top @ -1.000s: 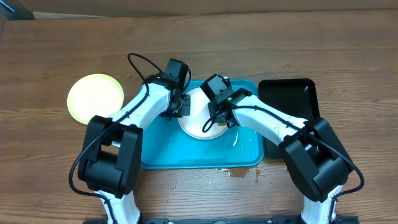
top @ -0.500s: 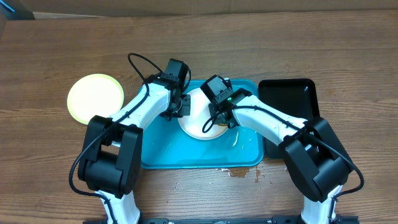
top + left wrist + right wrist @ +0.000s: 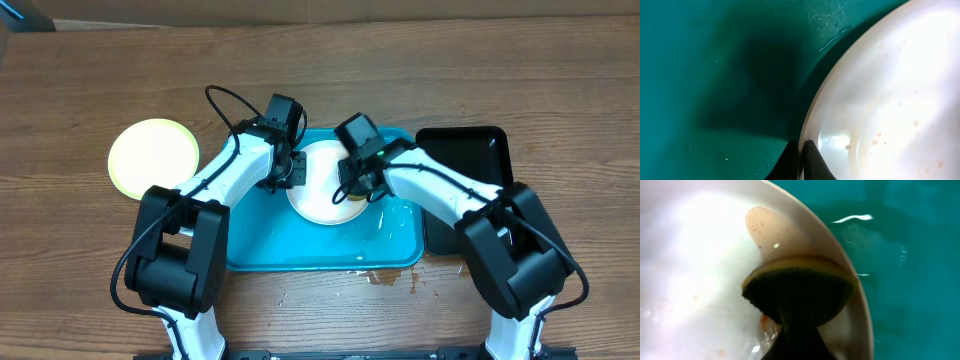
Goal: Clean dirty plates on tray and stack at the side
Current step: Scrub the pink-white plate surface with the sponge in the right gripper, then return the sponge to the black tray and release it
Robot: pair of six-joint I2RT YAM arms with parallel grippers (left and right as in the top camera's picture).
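On the left of the desk (image 3: 400, 70), well apart from the tray, a pale yellow-green plate (image 3: 153, 158) lies alone, and I take it as the start of the stack. Next comes the left gripper (image 3: 290, 170), pressed together on the left rim of a white plate (image 3: 318, 188) and steadying it. That plate sits in the upper middle of the turquoise tray (image 3: 270, 240), whose floor glistens wet. Over the plate's right edge the right gripper (image 3: 357, 185) pinches a dark sponge (image 3: 800, 292), pressed against the inner surface, with faint reddish specks and a pale smear beside it. Rightmost, a black tray (image 3: 465, 150) sits just beside the turquoise one. The step in hand looks like scrubbing this white plate. Next, the sponge should probably go off to the black tray in the right gripper, while the white plate stays on the turquoise one. A third plate I cannot find in view.
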